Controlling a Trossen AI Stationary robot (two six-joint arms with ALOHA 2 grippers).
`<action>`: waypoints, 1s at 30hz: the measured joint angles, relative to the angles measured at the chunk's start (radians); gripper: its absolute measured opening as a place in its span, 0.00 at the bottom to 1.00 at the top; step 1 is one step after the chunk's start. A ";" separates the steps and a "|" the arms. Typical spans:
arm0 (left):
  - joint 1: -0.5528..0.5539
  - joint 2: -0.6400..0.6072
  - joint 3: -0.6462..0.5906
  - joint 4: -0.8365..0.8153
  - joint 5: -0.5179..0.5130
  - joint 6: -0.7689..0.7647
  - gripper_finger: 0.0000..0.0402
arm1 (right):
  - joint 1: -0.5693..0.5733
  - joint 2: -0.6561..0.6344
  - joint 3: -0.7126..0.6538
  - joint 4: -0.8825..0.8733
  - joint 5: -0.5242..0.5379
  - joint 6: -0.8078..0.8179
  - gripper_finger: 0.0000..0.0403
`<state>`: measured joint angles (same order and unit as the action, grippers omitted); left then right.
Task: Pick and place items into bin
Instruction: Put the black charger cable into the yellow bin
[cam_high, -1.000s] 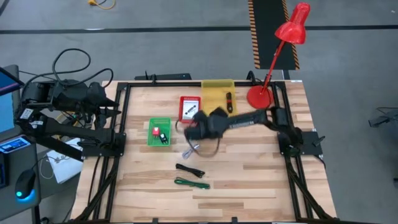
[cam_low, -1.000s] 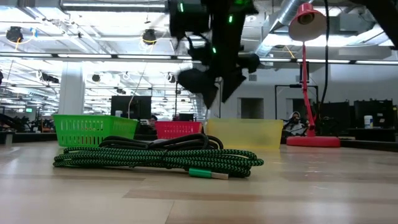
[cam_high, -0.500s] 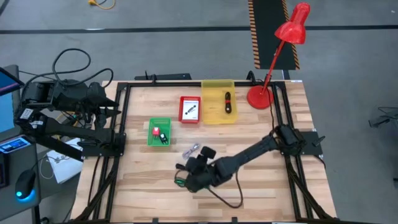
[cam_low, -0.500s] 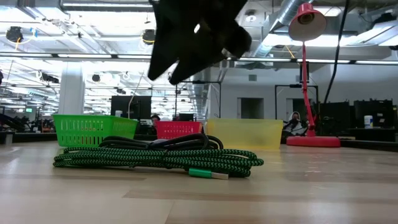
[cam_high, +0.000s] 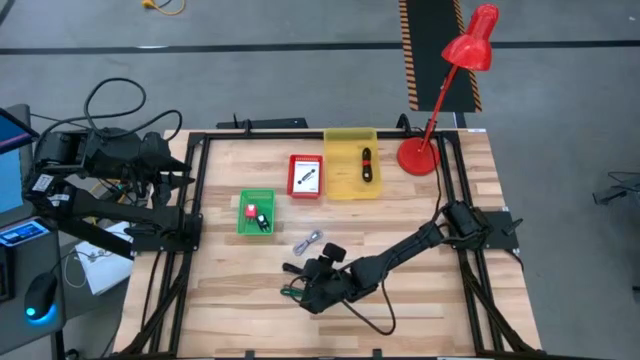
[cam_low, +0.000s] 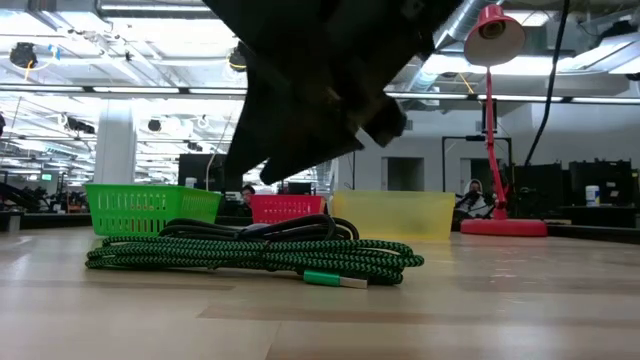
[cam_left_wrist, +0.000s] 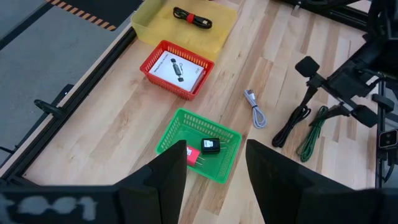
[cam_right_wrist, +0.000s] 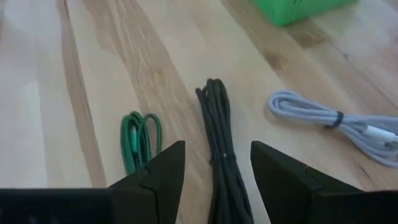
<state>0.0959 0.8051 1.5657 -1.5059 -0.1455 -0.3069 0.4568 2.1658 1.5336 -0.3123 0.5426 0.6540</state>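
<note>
My right gripper (cam_high: 305, 285) (cam_right_wrist: 217, 150) hangs open, slanting down, just above a coiled black cable (cam_right_wrist: 217, 118) that lies flat on the table in line with the gap between its fingers. A coiled green cable (cam_right_wrist: 140, 140) (cam_low: 250, 257) lies flat beside the black one. A grey cable (cam_high: 308, 242) lies farther toward the table's middle. The yellow bin (cam_high: 352, 185) holds a black-and-red cable bundle (cam_high: 366, 165). My left gripper (cam_left_wrist: 216, 146) waits open, high beyond the table's left edge.
A green basket (cam_high: 256, 225) with a red plug and a black plug and a red basket (cam_high: 306, 190) with a white card stand left of the yellow bin. A red desk lamp (cam_high: 420, 155) stands at the far right. Bare wood lies near the front edge.
My right gripper has swung from beside the red basket toward the table's near edge and come down, tipping further forward. It now hangs over the black and green cables. The cables have kept still.
</note>
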 joint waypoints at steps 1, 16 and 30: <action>0.000 0.000 0.000 0.000 0.000 0.000 0.38 | 0.000 0.000 -0.010 0.017 0.000 0.000 0.44; 0.000 0.000 0.000 0.000 0.000 0.000 0.38 | -0.016 0.000 -0.102 0.038 -0.045 0.054 0.42; 0.000 0.000 0.000 0.000 0.000 0.000 0.38 | -0.022 -0.001 -0.174 0.164 -0.047 0.089 0.42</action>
<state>0.0956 0.8048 1.5654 -1.5062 -0.1455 -0.3069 0.4351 2.1651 1.3593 -0.1488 0.4957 0.7428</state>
